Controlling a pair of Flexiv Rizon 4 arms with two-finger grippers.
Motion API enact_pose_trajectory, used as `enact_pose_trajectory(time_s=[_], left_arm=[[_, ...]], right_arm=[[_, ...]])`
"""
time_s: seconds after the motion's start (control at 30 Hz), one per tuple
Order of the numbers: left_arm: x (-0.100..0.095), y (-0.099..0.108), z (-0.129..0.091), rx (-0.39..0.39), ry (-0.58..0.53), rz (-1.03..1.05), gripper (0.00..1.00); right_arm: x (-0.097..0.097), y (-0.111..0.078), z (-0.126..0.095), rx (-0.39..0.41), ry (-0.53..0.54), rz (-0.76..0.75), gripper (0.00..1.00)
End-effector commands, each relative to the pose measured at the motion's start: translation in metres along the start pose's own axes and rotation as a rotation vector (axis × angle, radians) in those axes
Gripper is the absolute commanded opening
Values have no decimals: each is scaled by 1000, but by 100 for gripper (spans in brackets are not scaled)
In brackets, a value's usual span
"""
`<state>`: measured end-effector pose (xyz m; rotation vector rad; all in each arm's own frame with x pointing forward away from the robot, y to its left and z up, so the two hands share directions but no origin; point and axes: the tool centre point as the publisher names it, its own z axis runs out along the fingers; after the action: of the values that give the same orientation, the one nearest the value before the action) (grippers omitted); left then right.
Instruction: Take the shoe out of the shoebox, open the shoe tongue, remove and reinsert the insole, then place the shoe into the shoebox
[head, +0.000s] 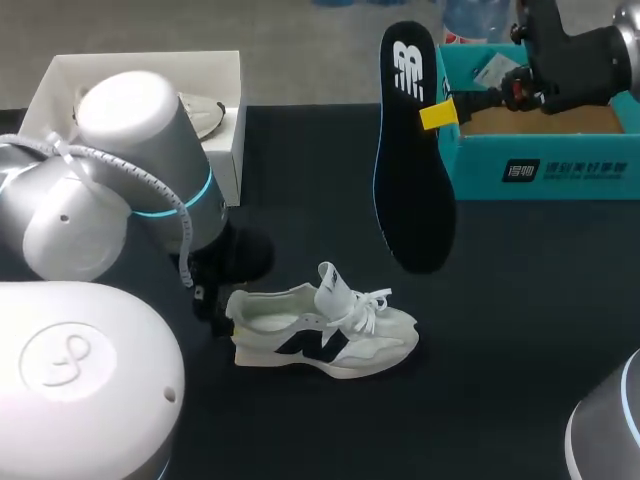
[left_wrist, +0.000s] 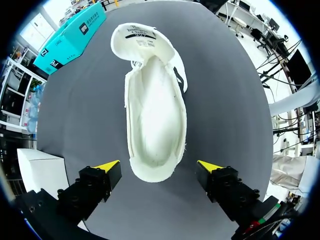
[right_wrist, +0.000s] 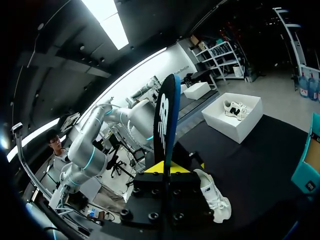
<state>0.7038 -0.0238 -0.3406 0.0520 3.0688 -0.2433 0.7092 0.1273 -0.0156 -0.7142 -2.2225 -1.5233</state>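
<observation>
Okay, the white shoe (head: 320, 325) stands on its sole on the dark table (head: 530, 300), near our left arm and well apart from the teal shoebox (head: 540, 165). Its tongue is pulled up and forward and the laces are loose. In the left wrist view we look straight down into the open shoe, which has no insole in it. Our left fingers (left_wrist: 109, 165) are spread wide, one on each side of the heel and just beside it, neither touching.

Our right fingers (head: 438, 114) are clamped on the black insole (head: 412, 150), yellow tips pinching it from both sides near its upper end. The insole hangs in the air, long end down, between the shoe and the teal shoebox, clear of the table. The right wrist view shows it edge-on.

A white box (head: 140, 70) sits at the table's far left with another shoe (head: 205, 115) inside.
</observation>
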Motion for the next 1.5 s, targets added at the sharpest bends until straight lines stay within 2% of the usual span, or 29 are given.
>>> enact_pose_trajectory(time_s=[0.03,0.67,1.0,1.3,1.5], left_arm=[[4,4,-4,-9,-18,-4,100],[4,4,-4,-9,-18,-4,100],[-7,-41,-22,61,-24,54,100],[-31,-82,4,42,-21,47,100],[-51,-94,23,22,3,2,100]], right_arm=[[-1,1,1,2,0,1,0],[-1,1,1,2,0,1,0],[-1,1,1,2,0,1,0],[-1,1,1,2,0,1,0],[-1,1,1,2,0,1,0]])
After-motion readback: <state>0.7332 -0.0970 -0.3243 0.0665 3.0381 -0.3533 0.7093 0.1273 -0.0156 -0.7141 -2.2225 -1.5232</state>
